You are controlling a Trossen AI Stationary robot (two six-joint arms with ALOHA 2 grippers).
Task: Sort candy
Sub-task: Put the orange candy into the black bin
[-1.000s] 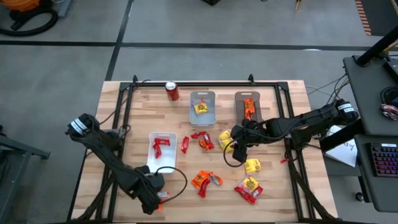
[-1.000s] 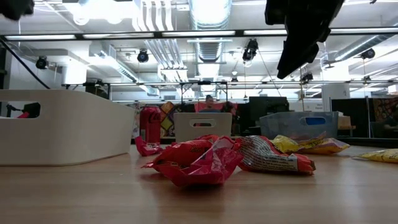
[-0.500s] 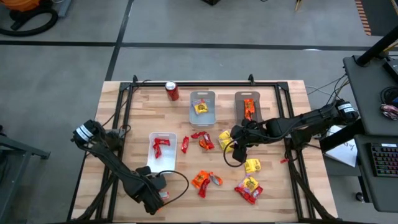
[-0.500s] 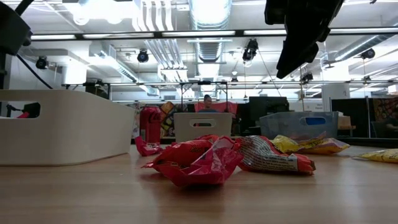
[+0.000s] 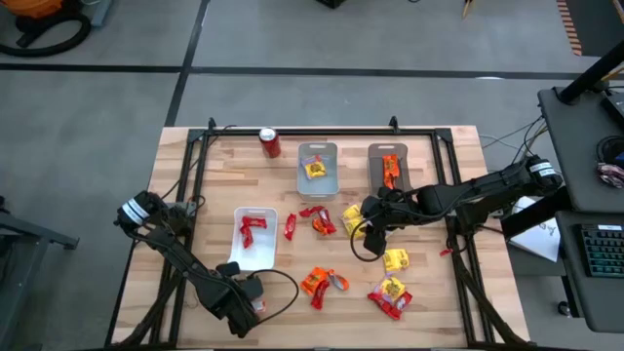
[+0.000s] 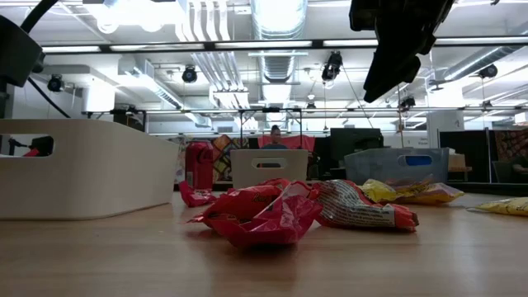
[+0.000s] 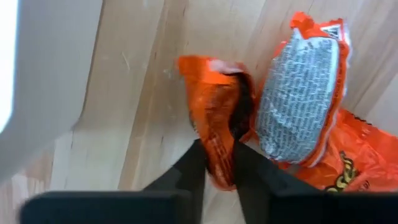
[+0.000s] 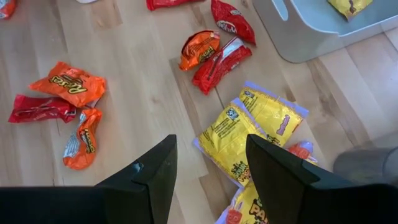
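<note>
Left gripper (image 7: 216, 163) now pinching orange candy (image 7: 214, 121), right gripper (image 8: 208, 165) unchanged

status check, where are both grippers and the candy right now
Left gripper shut on orange candy packet at front edge, beside white tray. Right gripper open, hovering over yellow packets. Loose candy mid-table, nothing blocking.

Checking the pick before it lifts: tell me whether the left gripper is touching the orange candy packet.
Touching. The left wrist view shows the left gripper with both fingers pinching the orange candy packet between them.
</note>
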